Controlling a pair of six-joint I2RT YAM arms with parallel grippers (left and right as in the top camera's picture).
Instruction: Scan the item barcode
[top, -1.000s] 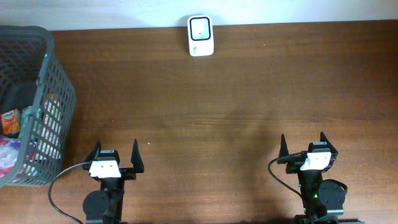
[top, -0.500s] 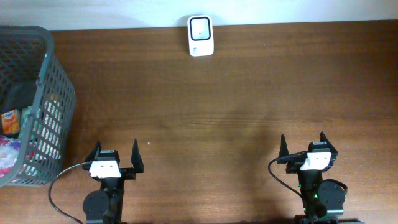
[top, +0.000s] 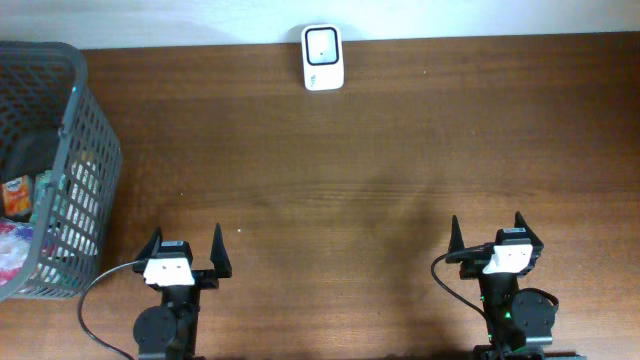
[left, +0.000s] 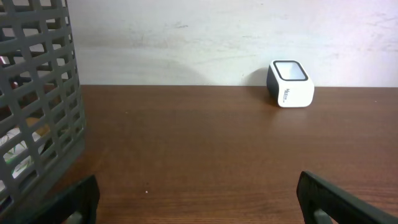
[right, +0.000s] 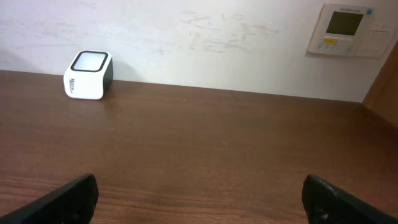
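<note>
A white and black barcode scanner (top: 323, 57) stands at the table's far edge by the wall, also seen as scanner (left: 290, 84) and scanner (right: 88, 74). Packaged items (top: 22, 205) lie inside the grey mesh basket (top: 75, 170) at the far left; which one is the task's item I cannot tell. My left gripper (top: 186, 250) rests near the front edge, open and empty, just right of the basket. My right gripper (top: 487, 236) is open and empty at the front right. Both grippers, left gripper (left: 198, 202) and right gripper (right: 200, 199), have bare wood between their fingers.
The basket wall (left: 37, 93) stands close on the left of my left gripper. A white wall runs along the table's far edge, with a wall control panel (right: 346, 30) at upper right. Brown tabletop (top: 380, 170) lies between the grippers and the scanner.
</note>
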